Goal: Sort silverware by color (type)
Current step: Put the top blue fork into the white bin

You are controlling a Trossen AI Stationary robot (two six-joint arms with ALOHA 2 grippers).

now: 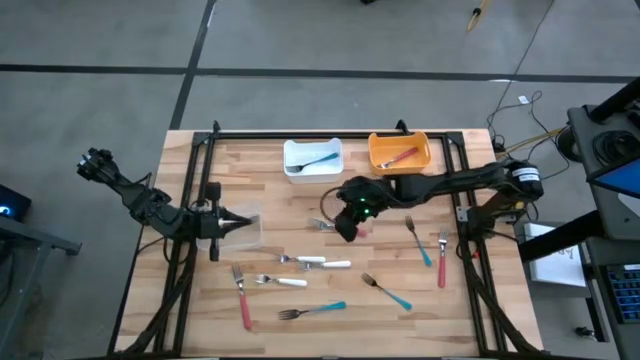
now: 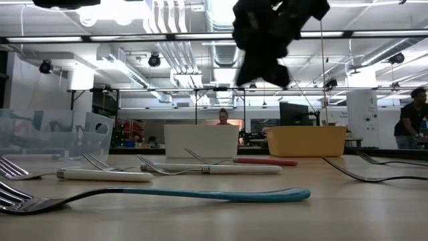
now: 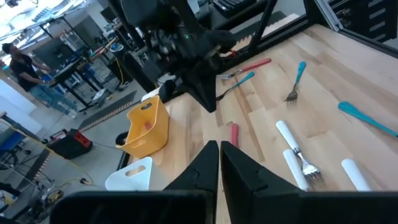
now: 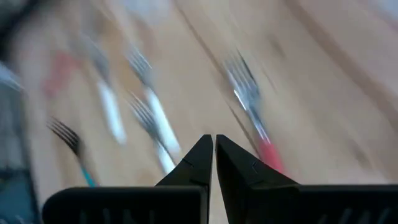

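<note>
Forks with red, teal and white handles lie flat on the wooden table point(image 1: 300, 200). My right gripper point(image 1: 346, 232) hangs shut above the table's middle, touching nothing; it also shows in the low view point(image 2: 267, 47). A red-handled fork point(image 4: 256, 127) lies just beneath it, its head point(image 1: 324, 225) showing beside the gripper. Nearer the front lie three white-handled forks point(image 1: 318, 262) point(image 1: 282, 281), a red one point(image 1: 243, 298) and teal ones point(image 1: 316, 309) point(image 1: 391, 291). My left gripper point(image 1: 243, 222) waits shut at the left, over a clear bin.
A white bin point(image 1: 312, 158) and an orange bin point(image 1: 399, 152) stand at the far edge, each with a fork inside. The clear bin point(image 1: 246, 230) stands at the left. A teal fork point(image 1: 419, 243) and a red fork point(image 1: 443, 262) lie at the right. People show in the room behind.
</note>
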